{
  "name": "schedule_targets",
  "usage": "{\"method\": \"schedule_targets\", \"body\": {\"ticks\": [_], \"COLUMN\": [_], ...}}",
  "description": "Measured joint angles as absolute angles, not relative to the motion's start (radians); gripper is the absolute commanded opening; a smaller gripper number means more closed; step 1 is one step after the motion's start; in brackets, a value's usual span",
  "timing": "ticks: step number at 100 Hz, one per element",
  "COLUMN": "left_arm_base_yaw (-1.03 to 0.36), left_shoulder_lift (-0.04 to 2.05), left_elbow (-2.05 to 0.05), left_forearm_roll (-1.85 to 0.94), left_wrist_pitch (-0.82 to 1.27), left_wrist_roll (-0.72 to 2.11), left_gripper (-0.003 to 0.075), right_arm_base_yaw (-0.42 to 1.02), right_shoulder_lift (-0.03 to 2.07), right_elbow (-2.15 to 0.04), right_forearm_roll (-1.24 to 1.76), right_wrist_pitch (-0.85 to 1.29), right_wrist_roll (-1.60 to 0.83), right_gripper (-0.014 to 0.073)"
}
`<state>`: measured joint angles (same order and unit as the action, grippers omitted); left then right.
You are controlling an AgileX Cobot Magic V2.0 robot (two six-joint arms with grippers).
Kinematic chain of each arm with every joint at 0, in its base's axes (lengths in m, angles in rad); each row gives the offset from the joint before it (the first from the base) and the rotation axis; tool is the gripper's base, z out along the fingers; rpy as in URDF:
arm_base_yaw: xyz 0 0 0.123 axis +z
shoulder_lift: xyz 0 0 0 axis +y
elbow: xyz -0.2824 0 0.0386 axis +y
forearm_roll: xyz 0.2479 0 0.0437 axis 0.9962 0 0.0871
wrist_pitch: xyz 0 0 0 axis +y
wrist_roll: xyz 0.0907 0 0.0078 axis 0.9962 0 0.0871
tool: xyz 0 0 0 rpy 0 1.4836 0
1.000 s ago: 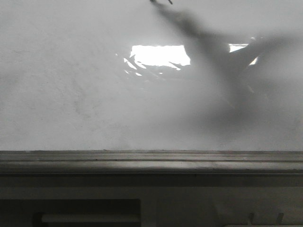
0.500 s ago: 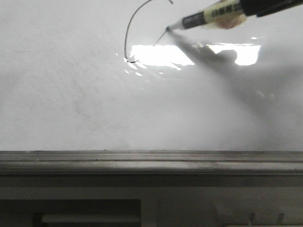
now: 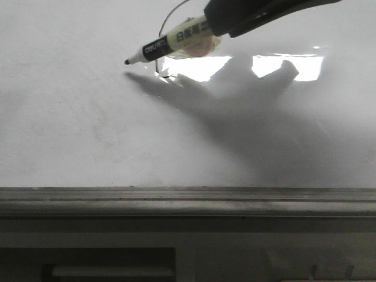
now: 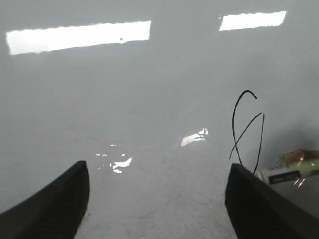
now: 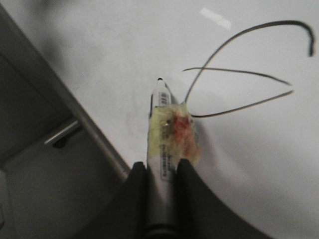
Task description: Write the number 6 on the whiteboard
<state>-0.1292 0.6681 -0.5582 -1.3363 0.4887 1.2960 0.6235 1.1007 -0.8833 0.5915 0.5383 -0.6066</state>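
Front view, right end effector [image 3: 202,29] gripping marker [image 3: 170,42], tip apparently off whiteboard [image 3: 70,129]

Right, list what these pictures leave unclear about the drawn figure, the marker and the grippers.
- Thin black hand-drawn number 6: front view, partly behind the taped marker and top edge.
- Marker tip touching the glossy white whiteboard: cannot tell in any view.
- Left gripper: fingers cut off by the left wrist view's edge.
- Right gripper: front view, blurred.

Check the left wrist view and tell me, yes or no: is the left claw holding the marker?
No, the left claw is open and empty; the marker lies beyond its finger.
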Motion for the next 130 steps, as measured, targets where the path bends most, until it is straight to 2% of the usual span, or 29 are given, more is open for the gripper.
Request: {"method": "schedule_targets", "body": {"ticks": [16, 30, 55, 78, 111, 118, 130], "left_arm_base_yaw": [-0.132, -0.191, -0.425, -0.605, -0.652, -0.652, -0.652], "left_shoulder_lift": [0.670, 0.676, 0.782, 0.950, 1.101, 1.113, 1.129], "left_elbow": [-0.558, -0.558, -0.591, -0.661, -0.722, -0.729, -0.735], "left_forearm_roll": [-1.336, -1.336, -1.337, -1.337, -1.339, -1.339, -1.339], "left_wrist_pitch": [0.545, 0.588, 0.611, 0.530, 0.480, 0.480, 0.478], "left_wrist_roll": [1.304, 1.364, 1.529, 1.551, 1.557, 1.557, 1.557], "left_gripper": [0.0512, 0.0512, 0.0512, 0.0511, 0.0510, 0.0487, 0.0391], "right_arm_base_yaw": [0.608, 0.565, 0.545, 0.545, 0.545, 0.545, 0.545], "right_shoulder_lift": [1.015, 0.985, 1.051, 1.156, 1.188, 1.188, 1.188], "right_elbow": [-0.894, -0.910, -1.015, -1.153, -1.194, -1.194, -1.195], "right_forearm_roll": [0.563, 0.554, 0.546, 0.545, 0.580, 0.590, 0.598], "right_wrist_pitch": [0.627, 0.710, 0.863, 1.002, 1.056, 1.056, 1.056], "right_wrist_roll": [-0.607, -0.607, -0.607, -0.607, -0.633, -0.633, -0.638], "right_gripper": [-0.0045, -0.0045, -0.0045, -0.0045, -0.0045, -0.0045, -0.0045]}}
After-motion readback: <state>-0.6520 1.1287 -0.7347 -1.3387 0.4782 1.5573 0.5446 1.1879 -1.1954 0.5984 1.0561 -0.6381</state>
